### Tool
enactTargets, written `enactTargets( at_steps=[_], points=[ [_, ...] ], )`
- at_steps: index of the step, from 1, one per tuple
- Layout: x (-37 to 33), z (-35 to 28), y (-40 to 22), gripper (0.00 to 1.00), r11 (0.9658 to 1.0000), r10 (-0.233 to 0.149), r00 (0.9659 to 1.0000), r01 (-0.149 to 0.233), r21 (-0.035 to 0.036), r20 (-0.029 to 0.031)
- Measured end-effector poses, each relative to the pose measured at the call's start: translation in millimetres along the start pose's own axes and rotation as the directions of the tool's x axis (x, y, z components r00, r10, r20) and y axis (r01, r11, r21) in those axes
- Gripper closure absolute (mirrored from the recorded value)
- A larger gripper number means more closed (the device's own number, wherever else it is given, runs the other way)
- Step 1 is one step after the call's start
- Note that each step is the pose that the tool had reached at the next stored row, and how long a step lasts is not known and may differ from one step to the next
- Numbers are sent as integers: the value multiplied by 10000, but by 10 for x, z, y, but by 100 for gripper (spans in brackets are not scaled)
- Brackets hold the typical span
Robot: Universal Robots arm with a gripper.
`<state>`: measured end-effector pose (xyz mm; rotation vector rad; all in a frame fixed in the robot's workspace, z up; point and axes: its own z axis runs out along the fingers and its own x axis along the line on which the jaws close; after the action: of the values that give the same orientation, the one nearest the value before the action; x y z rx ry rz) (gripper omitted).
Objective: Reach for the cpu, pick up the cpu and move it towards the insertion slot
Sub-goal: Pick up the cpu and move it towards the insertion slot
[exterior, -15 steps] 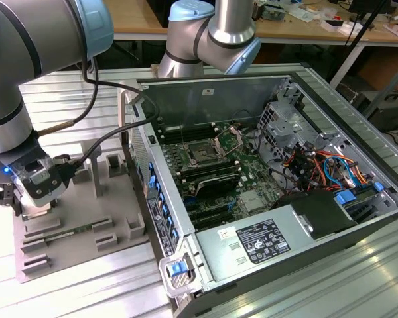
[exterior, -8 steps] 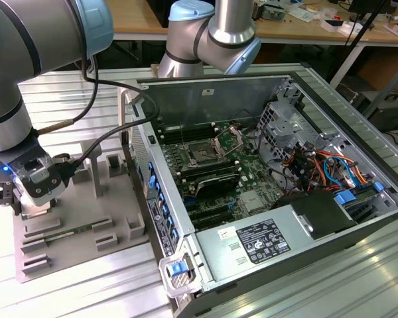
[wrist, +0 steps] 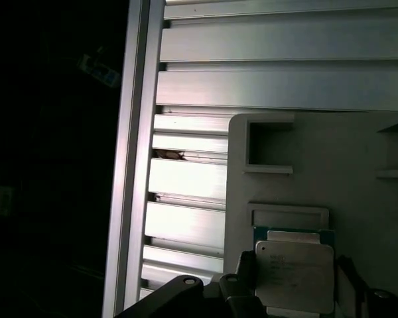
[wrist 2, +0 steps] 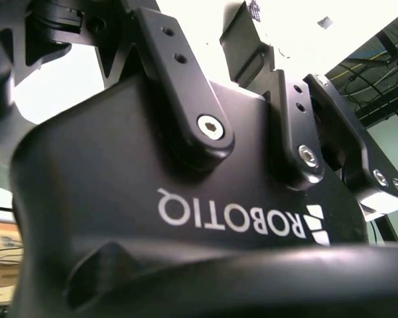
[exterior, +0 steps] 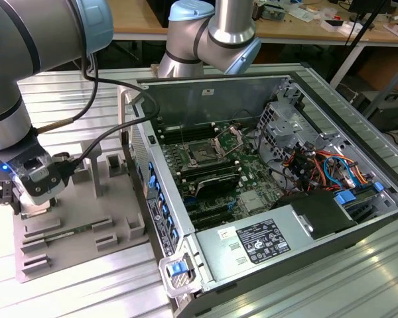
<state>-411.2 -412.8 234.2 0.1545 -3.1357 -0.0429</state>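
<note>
The cpu, a flat square chip with a pale silvery top and a green rim, shows in the first wrist view just over a shallow square recess of the grey fixture plate. My gripper has one dark finger against each side of the chip and is shut on it. In the exterior view my gripper hangs low over that plate at the exterior view's left. The insertion slot, a dark square socket with its shiny metal frame hinged up, lies on the motherboard inside the open computer case, well to the exterior view's right.
The grey fixture plate carries raised blocks and a memory stick. The case wall stands between plate and motherboard. A power supply, drive cage and cables crowd the case. The slatted aluminium table's edge runs close by the plate.
</note>
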Motion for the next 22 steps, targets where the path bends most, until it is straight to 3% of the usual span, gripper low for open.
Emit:
enactTargets(
  at_steps=[22],
  points=[
    [0,-104,3,45,10000,0,10000,0,0,0]
  ],
)
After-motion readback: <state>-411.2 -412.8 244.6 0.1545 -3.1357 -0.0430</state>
